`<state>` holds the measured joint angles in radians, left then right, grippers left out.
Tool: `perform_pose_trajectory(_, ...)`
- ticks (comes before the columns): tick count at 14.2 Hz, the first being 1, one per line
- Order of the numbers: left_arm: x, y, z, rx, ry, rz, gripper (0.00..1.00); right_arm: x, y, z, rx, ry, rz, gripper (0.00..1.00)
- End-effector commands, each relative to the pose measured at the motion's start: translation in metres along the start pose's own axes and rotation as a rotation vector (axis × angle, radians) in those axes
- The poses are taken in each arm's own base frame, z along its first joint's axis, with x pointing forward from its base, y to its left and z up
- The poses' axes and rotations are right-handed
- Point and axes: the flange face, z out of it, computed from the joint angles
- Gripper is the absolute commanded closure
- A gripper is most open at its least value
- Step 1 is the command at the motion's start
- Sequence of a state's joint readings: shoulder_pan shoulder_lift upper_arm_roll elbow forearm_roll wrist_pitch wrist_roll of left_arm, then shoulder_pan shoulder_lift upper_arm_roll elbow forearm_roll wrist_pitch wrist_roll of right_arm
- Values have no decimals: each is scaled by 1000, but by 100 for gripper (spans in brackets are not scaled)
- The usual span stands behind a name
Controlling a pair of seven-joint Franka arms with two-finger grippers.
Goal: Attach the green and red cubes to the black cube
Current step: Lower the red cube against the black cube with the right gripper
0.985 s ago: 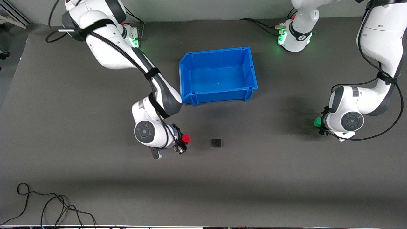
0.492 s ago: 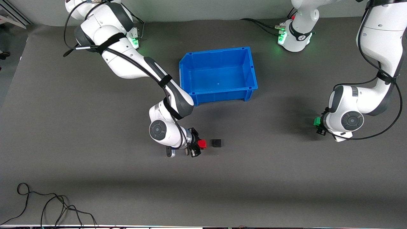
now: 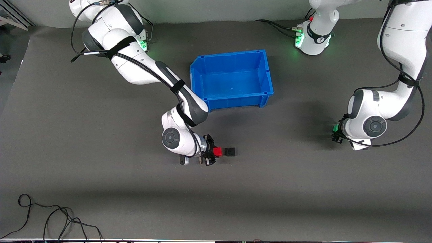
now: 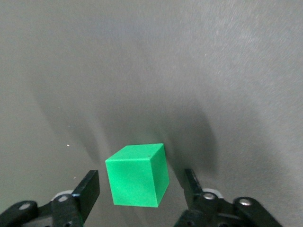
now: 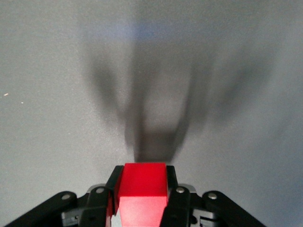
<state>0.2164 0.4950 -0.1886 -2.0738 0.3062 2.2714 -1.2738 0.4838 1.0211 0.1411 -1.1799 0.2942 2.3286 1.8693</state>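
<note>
Glossy white shells on both arms, dark grey bands at the joints, round grey caps on the wrist housings. Black cables strapped along the links with black bands, looping free near the elbows. Green lights glowing at both white bases. Black left hand (image 4: 137, 198) and black right hand (image 5: 140, 198), slim black fingers (image 4: 89, 189) fastened with silver screws
</note>
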Motion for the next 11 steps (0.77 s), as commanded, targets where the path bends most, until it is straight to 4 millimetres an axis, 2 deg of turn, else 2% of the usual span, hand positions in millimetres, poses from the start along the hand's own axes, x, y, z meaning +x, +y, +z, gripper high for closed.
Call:
perform_pose_trajectory(1,-8,-13,2,-17,-4,17,21,-4,-4,8,6,-18,46,89)
perform_pose_trajectory(4,-6,-17,-4,-4,0,29,21,-2,-6,13,11,-21,79,89)
perform_pose_trajectory(8,15,-33,-12,5,-4,53,21,-6,-10,23,47,-40,98,89)
perform_pose_trajectory(11,17,-33,-11,-5,-3,47,20,-10,-7,28,43,-46,101,89)
